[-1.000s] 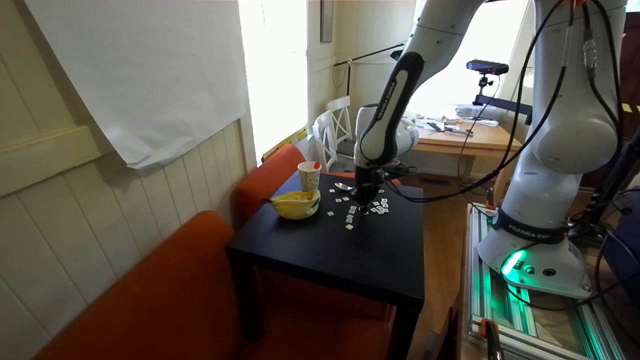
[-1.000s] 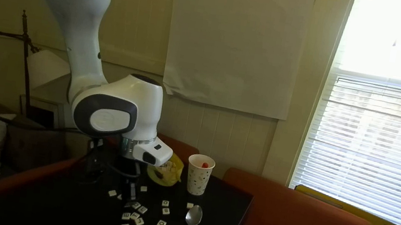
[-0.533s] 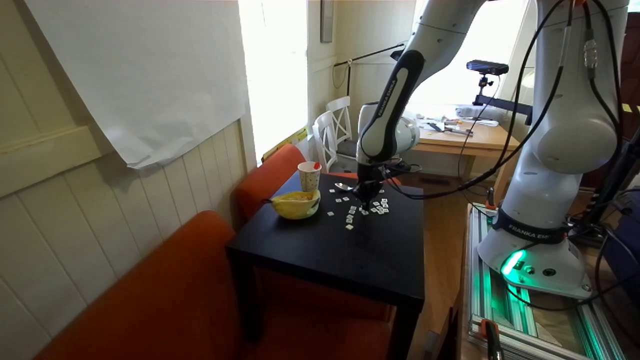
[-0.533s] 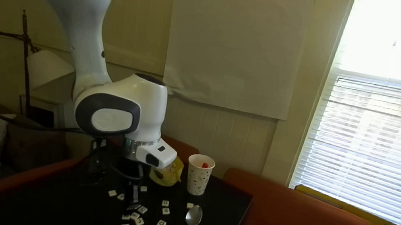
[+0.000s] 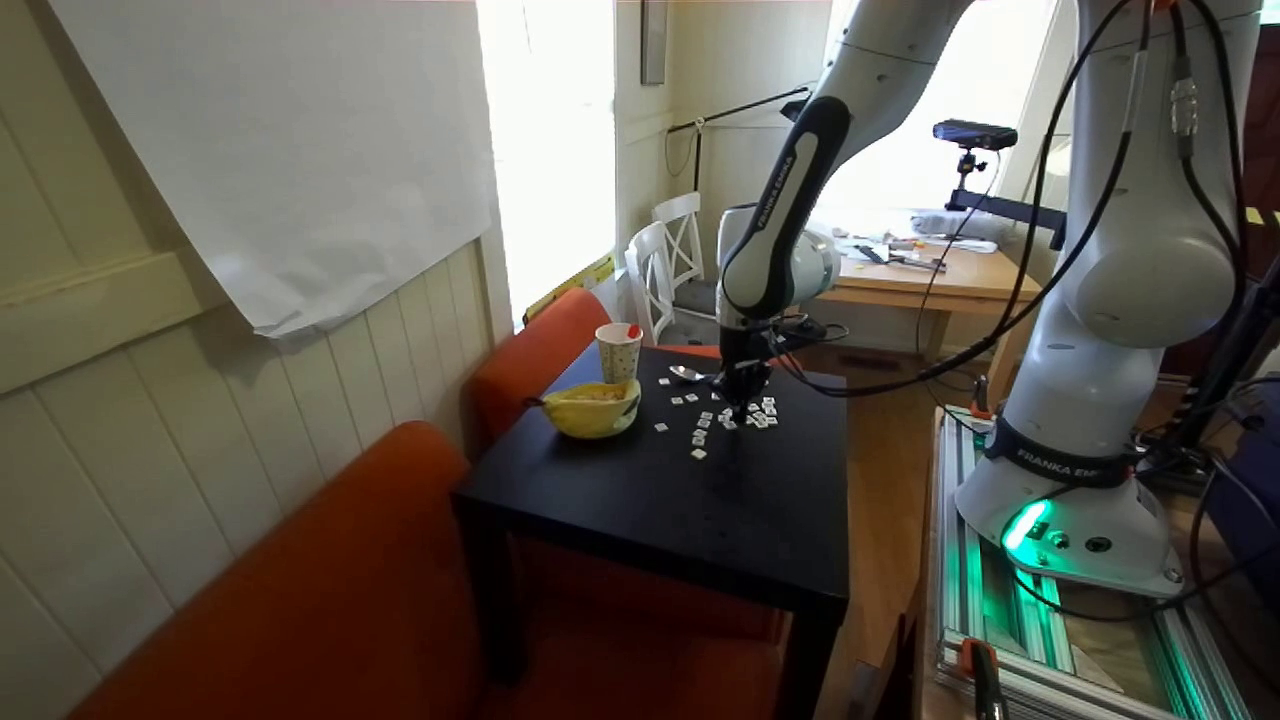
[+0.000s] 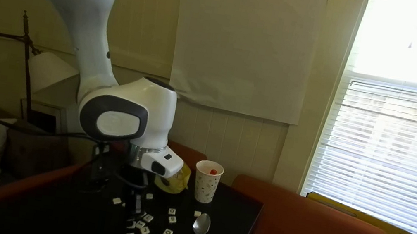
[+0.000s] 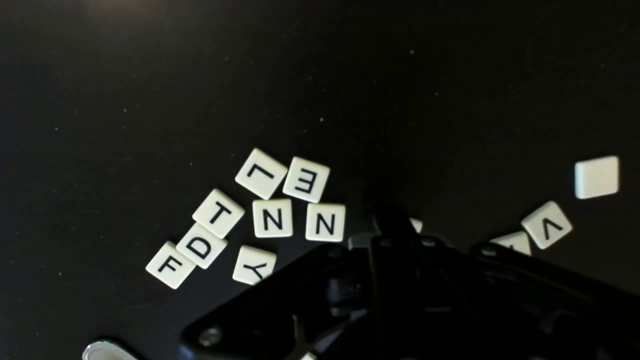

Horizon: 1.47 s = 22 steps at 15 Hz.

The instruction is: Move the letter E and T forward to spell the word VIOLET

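Note:
White letter tiles lie on the black table (image 5: 640,495). In the wrist view an E tile (image 7: 306,180) lies beside an L tile (image 7: 261,173), and a T tile (image 7: 218,213) touches a D tile. The V tile (image 7: 546,225) is at the right, beside another tile (image 7: 512,244) partly hidden by the gripper. My gripper (image 7: 390,220) is shut, pointing down among the tiles. A white corner (image 7: 416,224) shows behind the fingertips; its letter is hidden. In an exterior view the gripper tip (image 6: 134,216) partly covers a tile (image 6: 131,225) below it. It also shows in an exterior view (image 5: 740,412).
Two N tiles (image 7: 272,218) and a Y tile (image 7: 254,265) lie left of the gripper. A blank tile (image 7: 597,177) lies at the right. A spoon (image 6: 199,226), a paper cup (image 6: 206,183) and a yellow bowl (image 5: 592,412) stand near the table's far side.
My gripper has shifted slightly, staying among the tiles. A tile showing E a second ago is now partly covered by the gripper tip.

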Tool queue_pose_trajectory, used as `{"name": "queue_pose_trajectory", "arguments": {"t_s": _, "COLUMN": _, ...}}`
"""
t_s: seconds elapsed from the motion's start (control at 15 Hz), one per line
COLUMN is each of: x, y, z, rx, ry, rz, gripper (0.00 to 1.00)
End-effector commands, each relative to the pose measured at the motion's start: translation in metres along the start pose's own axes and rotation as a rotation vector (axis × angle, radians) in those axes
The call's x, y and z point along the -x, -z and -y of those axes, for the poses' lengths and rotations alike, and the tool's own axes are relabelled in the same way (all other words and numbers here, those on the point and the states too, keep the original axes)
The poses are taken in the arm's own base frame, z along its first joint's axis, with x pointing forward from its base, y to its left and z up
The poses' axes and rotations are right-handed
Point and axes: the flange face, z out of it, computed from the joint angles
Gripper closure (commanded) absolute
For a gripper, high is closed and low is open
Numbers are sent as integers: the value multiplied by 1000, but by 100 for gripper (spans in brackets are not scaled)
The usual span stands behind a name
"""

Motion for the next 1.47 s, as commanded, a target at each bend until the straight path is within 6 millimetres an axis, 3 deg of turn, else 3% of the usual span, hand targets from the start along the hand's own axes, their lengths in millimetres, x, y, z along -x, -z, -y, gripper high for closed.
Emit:
{"name": "queue_pose_trajectory", "arguments": {"t_s": 0.0, "x": -3, "y": 7, "z": 3, "rx": -32, "ry": 17, "rz": -2, "gripper": 96}}
{"name": "queue_pose_trajectory", "arguments": {"t_s": 1.4, "x": -12, "y": -16, "z": 11, "rx": -7, "ry": 34, "rz": 21, "gripper": 97}}
